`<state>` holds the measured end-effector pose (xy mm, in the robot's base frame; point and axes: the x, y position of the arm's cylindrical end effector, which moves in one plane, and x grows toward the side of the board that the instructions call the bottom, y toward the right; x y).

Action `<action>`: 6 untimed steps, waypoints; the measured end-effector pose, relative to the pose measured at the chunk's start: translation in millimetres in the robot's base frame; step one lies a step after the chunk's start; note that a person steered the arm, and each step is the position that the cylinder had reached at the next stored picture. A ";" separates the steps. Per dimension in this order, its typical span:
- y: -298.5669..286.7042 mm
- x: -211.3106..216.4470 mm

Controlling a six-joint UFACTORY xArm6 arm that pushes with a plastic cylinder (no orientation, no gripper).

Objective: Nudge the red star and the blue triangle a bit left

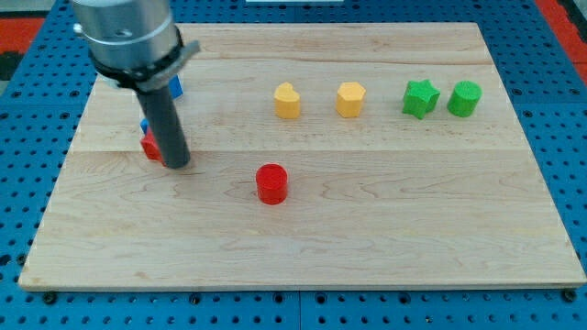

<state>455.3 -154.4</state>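
Tip down on board, no jaws to open or close. Red star touching on left; blue triangle just beyond, mostly hidden. Push leftward.

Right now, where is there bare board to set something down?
Free: the whole strip below the red cylinder, and the middle right under the green blocks. Crowded: upper left, where my tip touches the red star beside blue pieces.

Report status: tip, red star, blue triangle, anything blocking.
My tip down at red star's right side. Blue triangle mostly hidden behind rod, just above star. Another blue block peeks higher up. Leftward path shows nothing blocking.
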 end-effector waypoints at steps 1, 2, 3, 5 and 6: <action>56.4 -4.2; 71.5 -49.6; 19.9 -57.1; -1.1 -32.0; -10.3 -3.7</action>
